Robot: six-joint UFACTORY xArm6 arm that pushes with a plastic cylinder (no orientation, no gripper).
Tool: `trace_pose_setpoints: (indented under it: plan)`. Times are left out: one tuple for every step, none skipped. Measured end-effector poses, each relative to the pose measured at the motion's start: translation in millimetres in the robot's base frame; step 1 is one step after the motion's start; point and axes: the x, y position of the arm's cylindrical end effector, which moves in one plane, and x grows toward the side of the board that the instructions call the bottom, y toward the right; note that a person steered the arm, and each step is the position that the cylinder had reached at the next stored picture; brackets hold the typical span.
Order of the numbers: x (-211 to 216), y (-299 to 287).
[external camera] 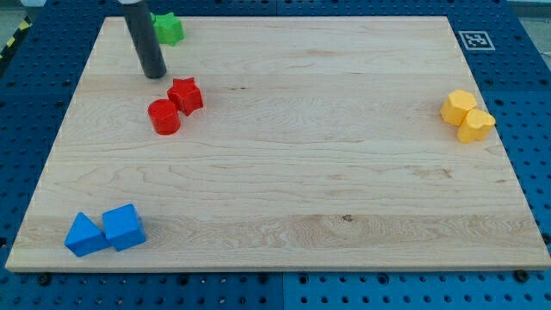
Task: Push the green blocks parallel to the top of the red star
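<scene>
While most of the wooden table point(284, 172) lies bare through its middle, the blocks sit out toward its edges and corners. A green block point(169, 27), its shape hard to make out but lobed like a star, rests close to the table's top edge near the view's top left, partly hidden behind the rod, so whether a second green block sits there cannot be told. My tip point(155, 74) stands just below and slightly left of the green block, apart from it, and just above and left of the red star point(186, 95), also not touching it. The red star touches a red cylinder point(164, 116) that sits at its lower left. Two blue blocks lie near the bottom left corner, a blue triangular block point(84, 234) and a blue cube point(125, 227), side by side and touching, close to the table's bottom edge. Two yellow blocks point(467, 115), a hexagon and a heart pressed together, sit near the right edge. Wide open room stretches to the right of the green block along the top edge, and across the whole centre. There is no gripper on this arm, only the rod, so no jaw state can be told.
</scene>
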Motion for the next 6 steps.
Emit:
trace_pose_setpoints:
  plan:
    - [-32,-36]
    - [-67,-56]
    - [-101,-67]
    - [-102,-63]
    - [-102,-39]
    - [-102,-23]
